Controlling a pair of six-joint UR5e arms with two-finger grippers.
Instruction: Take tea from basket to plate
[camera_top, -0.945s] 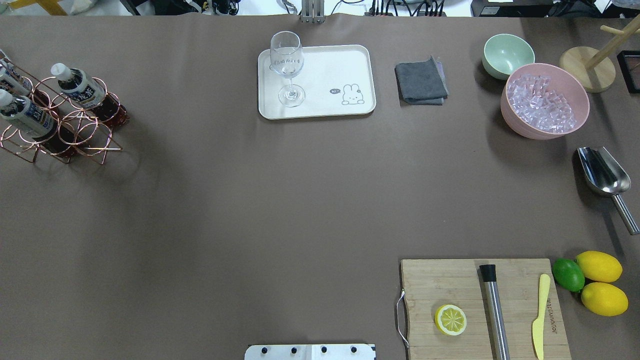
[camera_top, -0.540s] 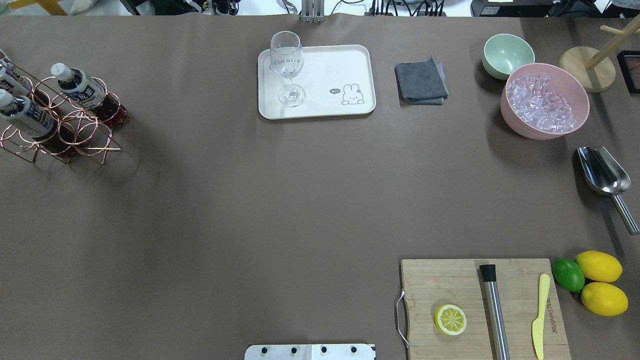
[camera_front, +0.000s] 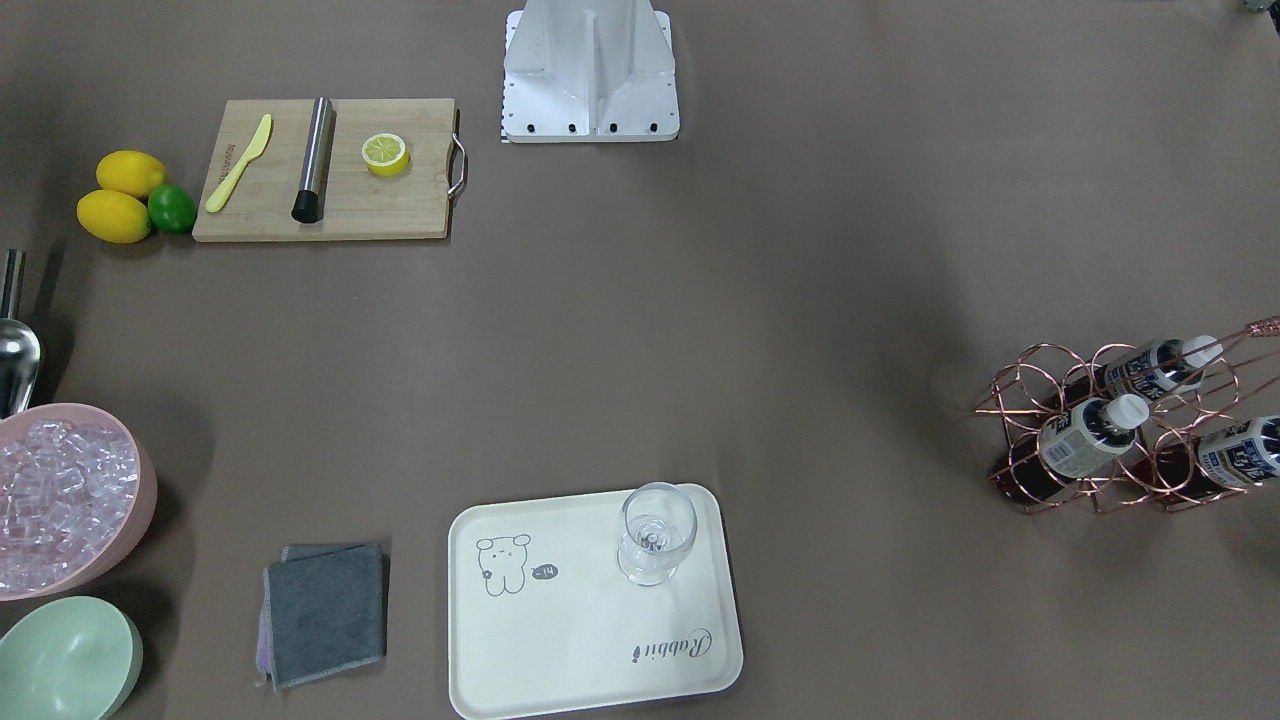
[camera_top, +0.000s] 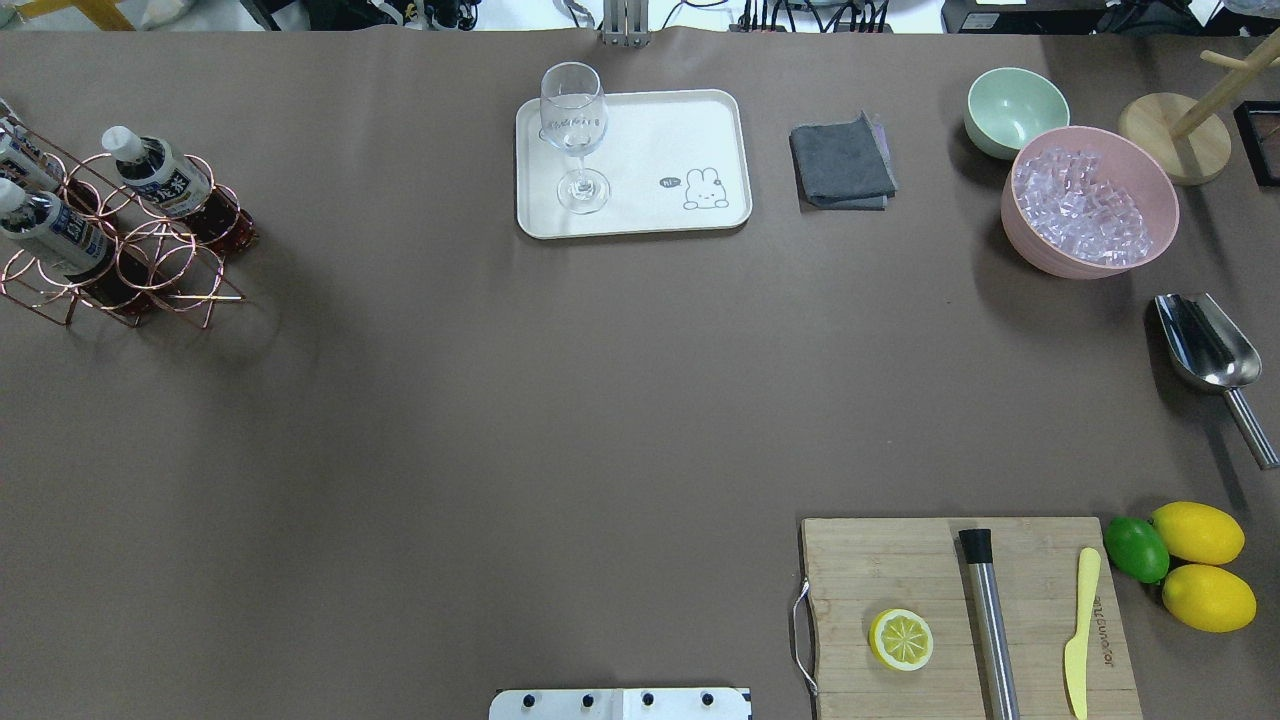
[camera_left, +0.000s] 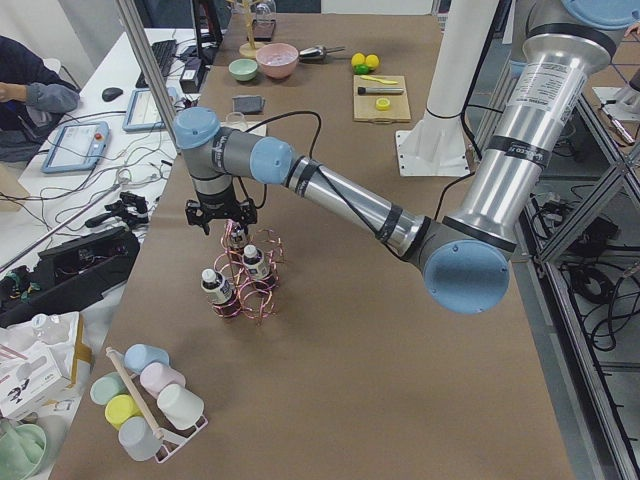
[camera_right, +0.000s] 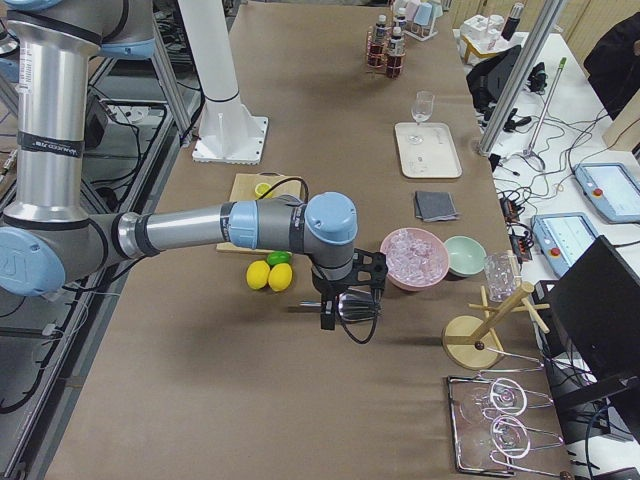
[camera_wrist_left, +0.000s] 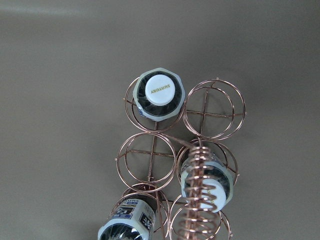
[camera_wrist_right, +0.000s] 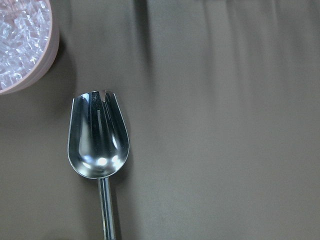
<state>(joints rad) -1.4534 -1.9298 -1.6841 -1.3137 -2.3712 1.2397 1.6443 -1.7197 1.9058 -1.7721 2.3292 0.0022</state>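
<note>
Left gripper (camera_left: 222, 213) hovers above the copper-pink wire basket (camera_wrist_left: 200, 220) of round rings, wide open. The white-capped plastic bottle of dark tea (camera_wrist_left: 159, 95) stands in one ring, well apart from the cream rounded-corner plate (camera_top: 640, 215).

The worktop (camera_top: 500, 400) is grey-brown, the wire basket (camera_front: 1120, 430) copper-pink, the bottles (camera_top: 160, 178) dark brown with white caps and white-and-blue labels, the tray (camera_top: 680, 130) cream with a dark bear drawing, the cloth (camera_top: 842, 162) grey.
</note>
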